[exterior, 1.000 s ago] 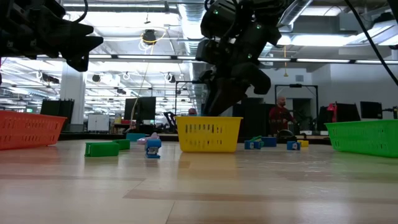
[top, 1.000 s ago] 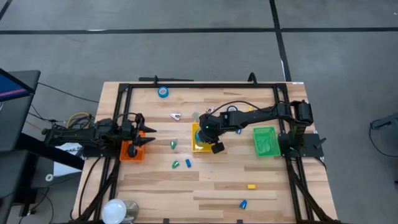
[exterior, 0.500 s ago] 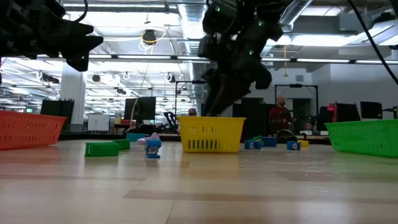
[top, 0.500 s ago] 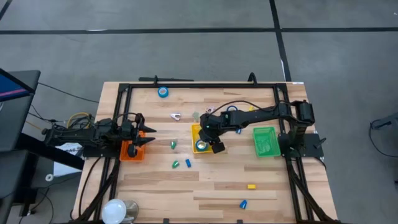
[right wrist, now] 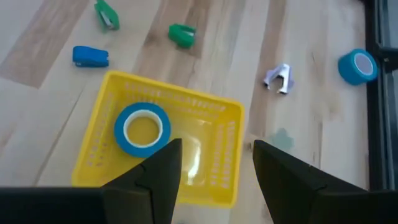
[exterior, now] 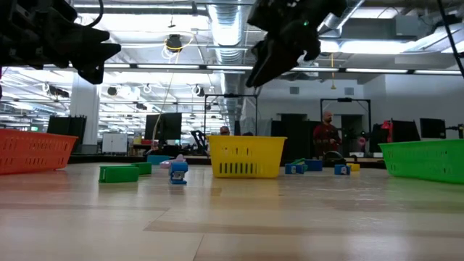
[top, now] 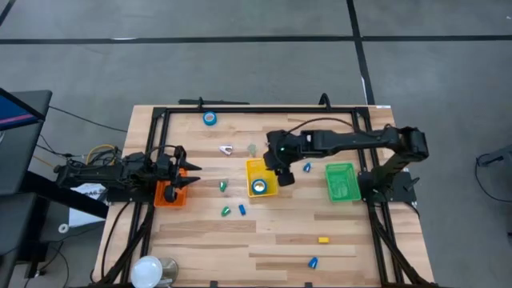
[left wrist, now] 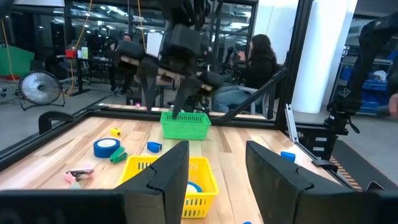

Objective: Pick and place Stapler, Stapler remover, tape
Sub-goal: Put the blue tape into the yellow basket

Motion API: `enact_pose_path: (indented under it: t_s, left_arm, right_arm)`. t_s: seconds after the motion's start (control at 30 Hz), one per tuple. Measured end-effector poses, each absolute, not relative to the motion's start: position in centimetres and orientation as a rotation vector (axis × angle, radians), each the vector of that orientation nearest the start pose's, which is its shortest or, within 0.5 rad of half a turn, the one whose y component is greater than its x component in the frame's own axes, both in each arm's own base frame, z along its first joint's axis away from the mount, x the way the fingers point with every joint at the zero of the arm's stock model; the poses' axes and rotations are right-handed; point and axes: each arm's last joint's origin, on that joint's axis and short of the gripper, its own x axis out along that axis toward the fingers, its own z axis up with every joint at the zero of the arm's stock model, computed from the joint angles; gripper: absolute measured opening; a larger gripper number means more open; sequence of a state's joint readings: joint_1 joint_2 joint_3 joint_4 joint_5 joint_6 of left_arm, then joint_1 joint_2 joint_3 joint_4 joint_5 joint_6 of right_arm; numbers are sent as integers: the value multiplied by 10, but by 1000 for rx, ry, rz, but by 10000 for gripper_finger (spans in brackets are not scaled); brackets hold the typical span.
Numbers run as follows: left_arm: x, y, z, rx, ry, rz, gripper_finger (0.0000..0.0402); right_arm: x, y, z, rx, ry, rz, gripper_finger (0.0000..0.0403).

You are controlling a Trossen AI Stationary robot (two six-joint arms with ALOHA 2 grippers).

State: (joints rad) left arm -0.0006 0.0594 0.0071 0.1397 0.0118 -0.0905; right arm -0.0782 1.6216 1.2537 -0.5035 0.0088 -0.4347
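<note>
1. Blue tape roll lies flat in yellow basket, mid-table.
2. R gripper above basket's 3 o'clock rim, fingers apart, empty.
3. L gripper over orange basket, 9 o'clock edge, fingers apart, empty.
4. 2nd tape roll at 12 o'clock edge.

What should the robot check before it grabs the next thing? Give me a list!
1. Roll of tape lying inside the yellow basket: ok.
2. Right gripper open and holding nothing: ok.
3. Right gripper lifted above the basket rim: ok.
4. Second roll of tape free to grab at the table's far edge: ok.
5. Left gripper parked over the orange basket, away from the right arm: ok.
6. Which small piece is the stapler remover: the white and purple one.
</note>
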Motion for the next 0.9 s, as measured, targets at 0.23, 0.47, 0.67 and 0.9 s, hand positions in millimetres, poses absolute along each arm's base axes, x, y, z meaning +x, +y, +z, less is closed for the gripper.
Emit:
enact_pose_path:
  t_s: [0.23, 0.47, 0.67, 0.9]
  left_arm:
    - [101, 0, 175, -90, -86, -16, 150]
    - [101, 0, 175, -90, -87, -16, 150]
    - [101, 0, 175, -90, -88, -17, 150]
    - [101, 0, 175, -90, -89, -16, 150]
  right_arm:
    - [331, -36, 269, -318, 922, 72, 190]
    - [325, -30, 258, -313, 1043, 114, 190]
    - [319, -25, 257, -317, 1065, 132, 187]
    - [307, -34, 247, -270, 1108, 97, 188]
